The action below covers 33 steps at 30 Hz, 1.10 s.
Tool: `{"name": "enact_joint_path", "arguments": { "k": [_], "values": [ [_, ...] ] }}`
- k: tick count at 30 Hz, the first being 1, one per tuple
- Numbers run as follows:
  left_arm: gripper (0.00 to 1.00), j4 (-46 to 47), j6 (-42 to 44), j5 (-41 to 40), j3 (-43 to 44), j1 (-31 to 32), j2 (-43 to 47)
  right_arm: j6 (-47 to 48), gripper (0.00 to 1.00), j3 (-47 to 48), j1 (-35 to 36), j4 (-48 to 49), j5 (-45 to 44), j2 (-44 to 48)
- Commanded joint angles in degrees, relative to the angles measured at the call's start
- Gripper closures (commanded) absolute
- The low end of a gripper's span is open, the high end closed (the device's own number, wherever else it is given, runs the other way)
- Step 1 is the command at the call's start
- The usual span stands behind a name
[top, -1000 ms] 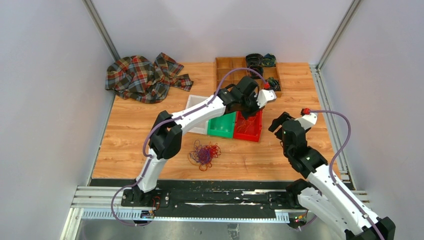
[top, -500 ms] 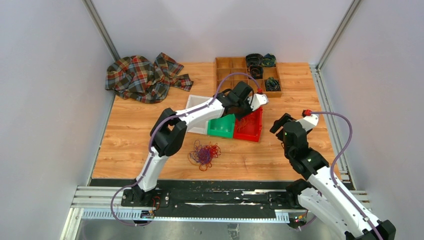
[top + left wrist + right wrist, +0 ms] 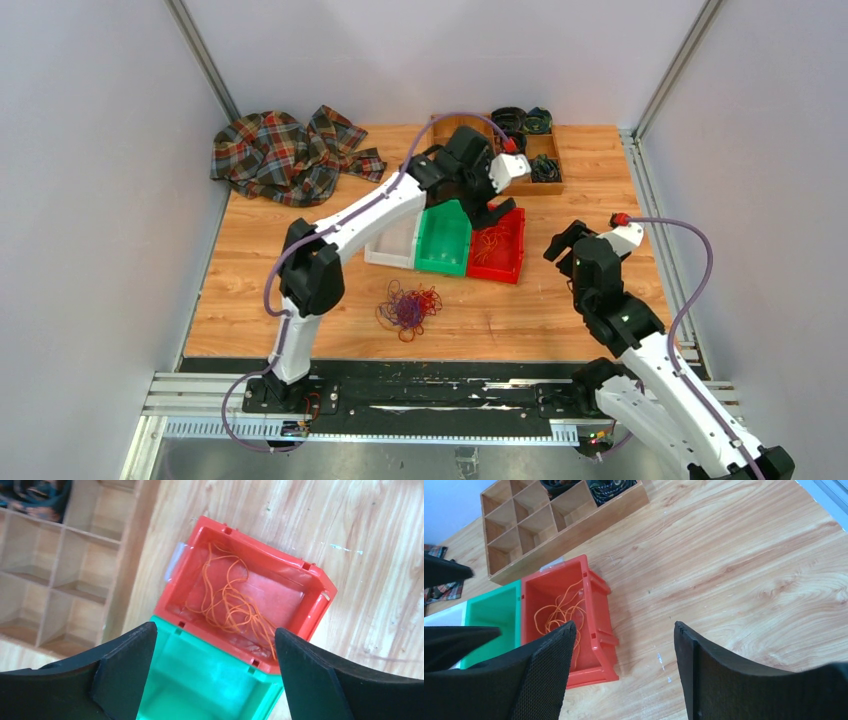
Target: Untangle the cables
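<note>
Spread wide and pinching nothing: the left hand, poised directly over the red bin. In that bin, a few loose orange strands, curled on the bottom, clear of both fingers. Likely reason for the pose: a drop point for single strands, with sorting by colour into 3 bins in a row, white bin on the left, green bin in the middle, red on the right. Green bare inside as far as visible.

Also spread and empty: the right hand, held above bare tabletop just right of the red bin. Probably placed there to keep out of the left arm's way, yet near enough to help with the next pull.

Near of the bins, on the tabletop: the tangle of red, purple and orange-yellow cables, well apart from both hands, touched by neither. Judged far from done: only a few strands in a bin, most of the knot intact.

Behind the bins, a wooden tray with dark coiled items in some compartments; far left, a plaid cloth. Neither in play.

Next, probably: down to the tangle, 1 hand to pin it, the other to draw out a single end. Risk: dragging the whole bundle instead of 1 strand.
</note>
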<state>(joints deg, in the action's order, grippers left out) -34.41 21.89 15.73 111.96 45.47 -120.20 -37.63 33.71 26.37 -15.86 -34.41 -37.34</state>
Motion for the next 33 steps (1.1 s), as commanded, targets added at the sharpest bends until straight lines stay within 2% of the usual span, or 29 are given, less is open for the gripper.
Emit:
{"name": "enact_joint_path", "arguments": {
  "k": [1,4,8,12,16,19,25,33],
  "values": [
    [0.06,-7.86,1.24,3.71,3.06,-3.03,7.25,1.87,0.28,2.73,-0.79,-1.23,0.82,-0.44],
    [0.05,-13.35,3.27,5.61,-1.16,-4.75,12.95,2.88,0.28,3.00,-0.79,0.15,3.68,-2.14],
    [0.05,-16.69,7.11,8.14,-17.18,-5.56,24.27,3.23,0.28,2.52,-0.79,3.19,9.95,-6.16],
    [0.12,-17.06,8.28,12.01,-32.16,-5.54,35.01,2.42,0.28,2.01,-0.71,4.68,15.14,-10.21],
    [0.22,-17.01,10.87,13.69,-41.47,-5.48,38.82,1.95,0.30,0.48,-0.55,7.86,20.74,-12.83],
    [0.27,-16.96,14.86,13.19,-43.22,-5.49,38.16,1.68,0.31,-0.04,-0.24,8.64,23.71,-14.32],
    [0.33,-17.17,18.56,16.45,-38.50,-5.49,32.44,1.75,0.32,-1.08,0.76,8.65,24.53,-13.85],
    [0.41,-19.10,35.64,14.58,-37.22,-4.79,29.16,2.53,0.32,-1.38,0.88,7.47,24.85,-11.40]
  ]
}}
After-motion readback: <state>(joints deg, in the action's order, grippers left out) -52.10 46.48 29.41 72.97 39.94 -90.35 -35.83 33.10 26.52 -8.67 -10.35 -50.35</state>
